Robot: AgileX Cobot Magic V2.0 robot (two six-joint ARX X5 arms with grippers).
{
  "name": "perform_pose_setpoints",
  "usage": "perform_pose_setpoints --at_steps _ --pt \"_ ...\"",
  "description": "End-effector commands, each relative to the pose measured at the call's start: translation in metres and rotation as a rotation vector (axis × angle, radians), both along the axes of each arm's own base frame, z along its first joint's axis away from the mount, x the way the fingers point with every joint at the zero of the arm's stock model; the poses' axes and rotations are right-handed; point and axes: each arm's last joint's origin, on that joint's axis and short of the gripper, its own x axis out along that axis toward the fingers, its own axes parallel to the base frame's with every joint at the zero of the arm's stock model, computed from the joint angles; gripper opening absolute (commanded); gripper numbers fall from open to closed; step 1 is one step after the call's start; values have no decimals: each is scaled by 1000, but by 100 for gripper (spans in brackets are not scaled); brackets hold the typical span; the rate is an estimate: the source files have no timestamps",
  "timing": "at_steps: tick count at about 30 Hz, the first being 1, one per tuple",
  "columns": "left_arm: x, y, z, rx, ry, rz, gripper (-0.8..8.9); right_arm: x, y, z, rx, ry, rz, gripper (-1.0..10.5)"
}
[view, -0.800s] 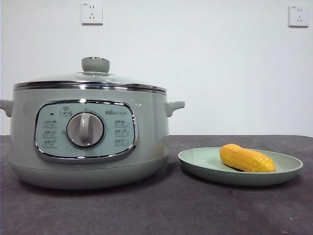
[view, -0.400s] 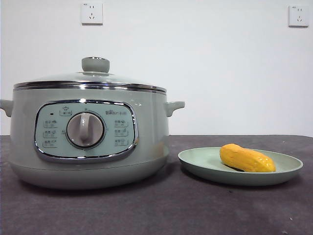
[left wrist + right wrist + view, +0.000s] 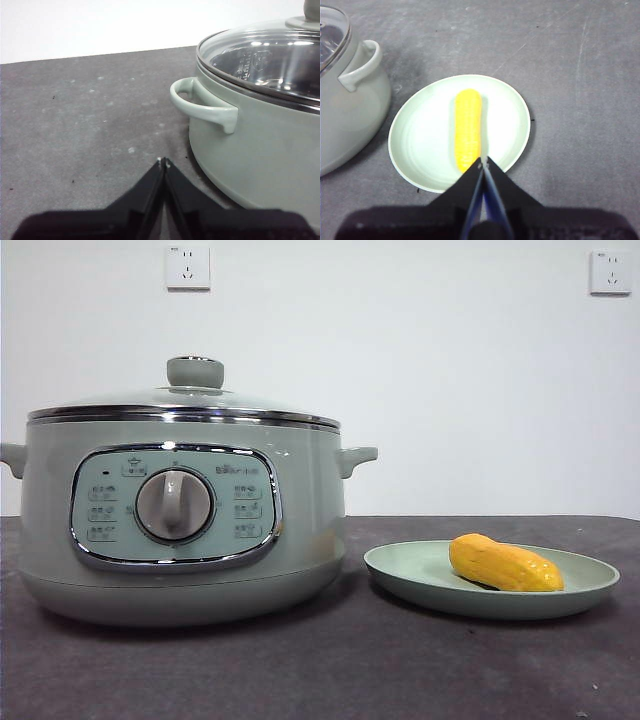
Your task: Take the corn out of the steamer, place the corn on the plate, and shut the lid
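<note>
Left fingers: we see the left gripper (image 3: pixel 163 161) with its two black jaws pressed tip to tip, holding nothing, above bare table just beside the steamer's side handle (image 3: pixel 202 103).
Right fingers: we see the right gripper (image 3: pixel 483 161) closed the same way, tips meeting and empty, held high above the table, well short of the corn and not touching it.
Corn: we find the corn (image 3: pixel 503 564) lying on its side on the plate (image 3: pixel 405 569), right of the plate's middle in the front view; from the right wrist it (image 3: pixel 468 129) lies lengthwise across the centre of the plate (image 3: pixel 420 135).
Plate: we see it flat on the dark table (image 3: pixel 320 670), to the right of the steamer and just beside its base, not touching as far as we can tell.
Steamer: we see the steamer (image 3: pixel 180 515) on the left, control panel and dial (image 3: pixel 175 505) facing us.
Lid: we see the lid (image 3: pixel 185 400) seated level on the steamer's rim, knob (image 3: pixel 195 371) upright; the left wrist view shows the glass dome (image 3: pixel 265 60) closed.
Wall: we note two sockets (image 3: pixel 188 267) high behind.
</note>
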Motion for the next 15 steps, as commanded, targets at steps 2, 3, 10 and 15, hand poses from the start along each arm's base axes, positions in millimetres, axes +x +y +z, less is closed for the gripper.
perform_pose_setpoints --at_steps 2,3,10,15 --pt "0 0 -4 -6 14 4 -3 1 -1 0 -42 -30 -44 2" --pt "0 0 -4 -6 14 4 -3 0 -3 0 -68 -44 -65 1" --pt "0 0 -4 -6 14 4 -3 -7 -13 6 -106 -127 -211 1" --pt "0 0 -4 -6 14 4 -3 -13 -25 4 -81 -152 -279 1"
